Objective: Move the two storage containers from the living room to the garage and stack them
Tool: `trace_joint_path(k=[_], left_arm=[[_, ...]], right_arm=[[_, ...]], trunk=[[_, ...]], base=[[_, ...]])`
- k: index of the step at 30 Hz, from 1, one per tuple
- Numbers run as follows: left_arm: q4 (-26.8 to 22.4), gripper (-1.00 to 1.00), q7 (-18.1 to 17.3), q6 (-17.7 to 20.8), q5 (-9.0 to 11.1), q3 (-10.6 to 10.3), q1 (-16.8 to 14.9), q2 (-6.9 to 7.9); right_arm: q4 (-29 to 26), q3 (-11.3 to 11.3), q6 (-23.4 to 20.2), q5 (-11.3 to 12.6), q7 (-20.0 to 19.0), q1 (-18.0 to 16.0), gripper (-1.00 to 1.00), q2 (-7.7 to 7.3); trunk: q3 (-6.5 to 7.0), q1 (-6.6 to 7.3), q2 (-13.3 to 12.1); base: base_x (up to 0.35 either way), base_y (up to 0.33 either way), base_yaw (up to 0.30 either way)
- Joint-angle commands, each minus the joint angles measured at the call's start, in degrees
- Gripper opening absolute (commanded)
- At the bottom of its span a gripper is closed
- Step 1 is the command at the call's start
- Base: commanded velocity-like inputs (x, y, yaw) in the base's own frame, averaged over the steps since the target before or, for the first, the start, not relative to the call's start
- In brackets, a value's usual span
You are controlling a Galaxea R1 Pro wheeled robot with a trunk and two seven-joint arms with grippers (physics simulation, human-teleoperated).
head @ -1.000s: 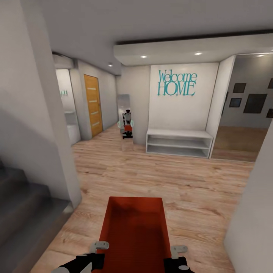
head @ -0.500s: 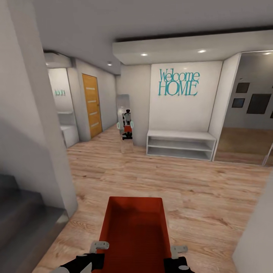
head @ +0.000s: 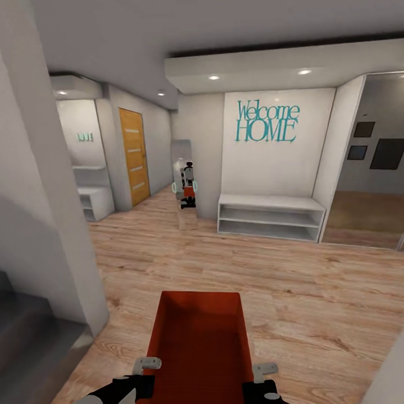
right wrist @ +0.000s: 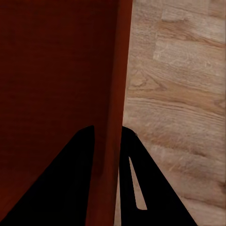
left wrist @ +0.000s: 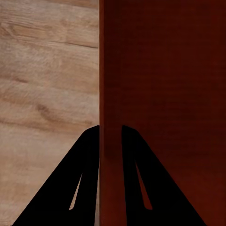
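Note:
One orange-red open-top storage container hangs low in front of me above light wood planks, its long axis pointing ahead. My left gripper is shut on its left wall and my right gripper on its right wall. The left wrist view has the left gripper pinching the thin wall of the container, one finger inside and one outside. The right gripper clamps the opposite wall of the container the same way. The garage is out of view.
I am in a hallway. A white wall corner and grey stairs stand close on the left. Ahead are a white bench shelf, a tall mirror and an orange wooden door. Wood floor lies open ahead.
The whole view has shifted as I roll on: the left wall corner and stairs slide out leftward and more of the left alcove shows. The container stays fixed between both grippers.

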State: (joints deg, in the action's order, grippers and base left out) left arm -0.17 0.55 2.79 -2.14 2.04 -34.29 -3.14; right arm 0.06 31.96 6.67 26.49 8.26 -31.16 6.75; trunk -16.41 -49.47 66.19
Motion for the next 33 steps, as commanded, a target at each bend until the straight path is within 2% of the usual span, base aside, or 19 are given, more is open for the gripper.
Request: trace_joint_path(k=[1,33], left_arm=[[-0.1,-1.0,0.4,0.2,-0.5,-0.2,-0.1,-0.03],[-0.1,-1.0,0.4,0.2,-0.5,-0.3,-0.1,-0.02]], right_arm=[[0.2,0.8,0.3,1.2,0.3,0.0,-1.0,-0.69],[0.2,0.8,0.3,1.2,0.3,0.0,-1.0,-0.69]], trunk=[[-0.07,-0.03,0.0],[-0.07,-0.03,0.0]], base=[[0.324,0.0,0.0],[0.324,0.0,0.0]])
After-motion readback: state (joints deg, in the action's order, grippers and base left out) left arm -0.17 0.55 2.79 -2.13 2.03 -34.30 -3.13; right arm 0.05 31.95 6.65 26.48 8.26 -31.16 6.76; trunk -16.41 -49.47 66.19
